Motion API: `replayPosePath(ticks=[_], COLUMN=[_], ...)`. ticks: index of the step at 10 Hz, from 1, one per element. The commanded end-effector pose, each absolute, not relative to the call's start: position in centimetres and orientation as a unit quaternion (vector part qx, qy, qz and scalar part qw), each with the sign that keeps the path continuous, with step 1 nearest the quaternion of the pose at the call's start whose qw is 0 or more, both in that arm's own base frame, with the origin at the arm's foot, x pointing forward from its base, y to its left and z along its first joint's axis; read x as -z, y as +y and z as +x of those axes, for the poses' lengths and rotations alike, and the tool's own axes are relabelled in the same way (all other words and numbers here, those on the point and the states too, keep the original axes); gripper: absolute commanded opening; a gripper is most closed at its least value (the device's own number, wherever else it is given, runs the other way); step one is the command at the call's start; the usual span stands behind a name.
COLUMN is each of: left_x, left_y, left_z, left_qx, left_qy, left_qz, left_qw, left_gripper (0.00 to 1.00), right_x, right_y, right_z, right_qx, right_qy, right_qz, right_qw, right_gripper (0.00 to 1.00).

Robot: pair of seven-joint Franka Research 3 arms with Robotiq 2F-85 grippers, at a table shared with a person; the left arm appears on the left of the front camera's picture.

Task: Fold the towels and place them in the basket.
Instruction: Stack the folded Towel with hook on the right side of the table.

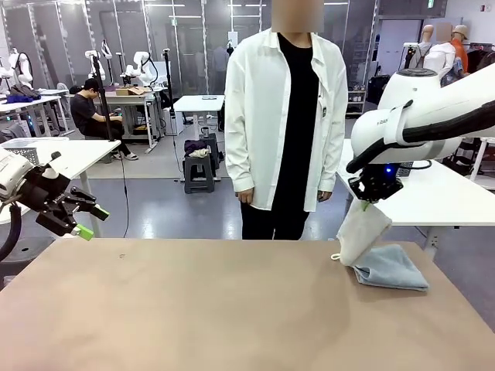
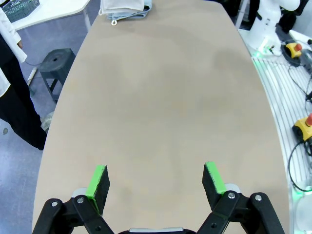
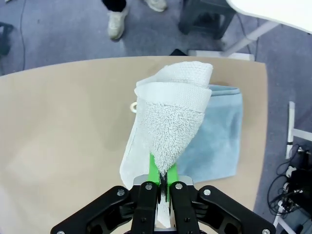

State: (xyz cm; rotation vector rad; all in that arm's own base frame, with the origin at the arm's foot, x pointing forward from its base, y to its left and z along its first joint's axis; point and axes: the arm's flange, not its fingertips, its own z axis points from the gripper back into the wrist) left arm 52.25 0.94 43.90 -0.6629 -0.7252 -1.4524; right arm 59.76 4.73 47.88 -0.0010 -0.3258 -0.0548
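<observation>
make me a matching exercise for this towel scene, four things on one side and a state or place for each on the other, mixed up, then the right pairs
Things:
1. left pincer
2. right pincer
3. cream-white towel
4. pale blue-grey towel

States or places:
A. lying folded on the table, near its right edge
B. open, holding nothing, above the bare tabletop
C. hanging from a pinched edge, its lower end on the other towel
D. shut on terry cloth

Pairs: 1-B, 2-D, 3-C, 4-A
</observation>
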Motion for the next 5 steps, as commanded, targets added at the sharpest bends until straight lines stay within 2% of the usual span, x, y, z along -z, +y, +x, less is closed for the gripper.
replayPosePath(ticks=[1,3,5], left_x=[-44.04,-44.04,-44.04], left_y=[0.93,0.93,0.93], left_z=[52.13,52.13,52.13], left_qx=[0.640,0.640,0.640], left_qy=[-0.315,-0.315,-0.315], left_qz=[-0.287,-0.287,-0.287], left_qw=[0.639,0.639,0.639], left_gripper=[0.96,0.96,0.96], right_x=[-47.82,-47.16,-47.82], right_y=[3.62,2.88,3.17], right_z=[59.18,59.36,59.82], right_qx=[0.027,0.027,0.030], right_qy=[-0.174,-0.154,-0.163], right_qz=[-0.025,-0.028,-0.016], right_qw=[0.984,0.987,0.986], right_gripper=[0.00,0.00,0.00])
